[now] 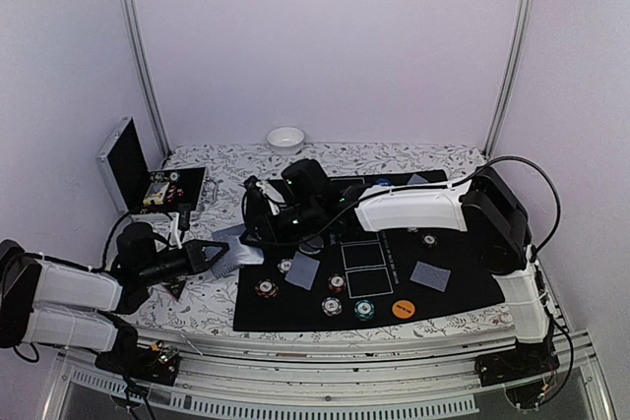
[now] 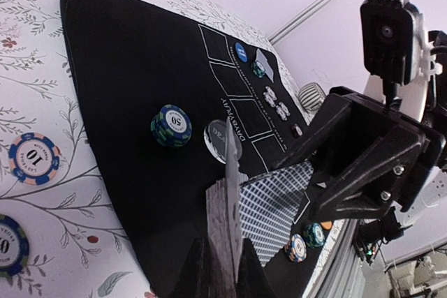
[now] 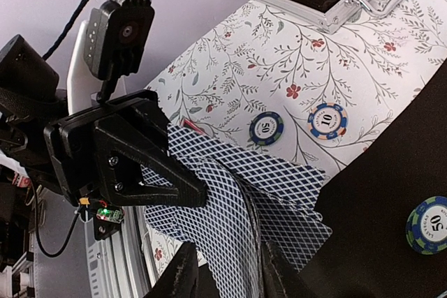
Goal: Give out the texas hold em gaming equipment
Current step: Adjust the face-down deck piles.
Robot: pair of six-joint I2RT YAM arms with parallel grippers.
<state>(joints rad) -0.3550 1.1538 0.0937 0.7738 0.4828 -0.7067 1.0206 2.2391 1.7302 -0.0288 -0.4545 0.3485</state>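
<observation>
With left fingers [image 2: 197,280] clenched on the cards [image 3: 230,193], fanned over the mat's [image 1: 453,292] left edge, and right fingers [image 3: 183,273] parted astride them, close on just one card and draw it straight out without dragging the rest.

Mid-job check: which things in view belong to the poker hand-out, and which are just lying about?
Job: card deck, loose cards, poker chips, orange button disc.
Lying about: silver case, white bowl.
</observation>
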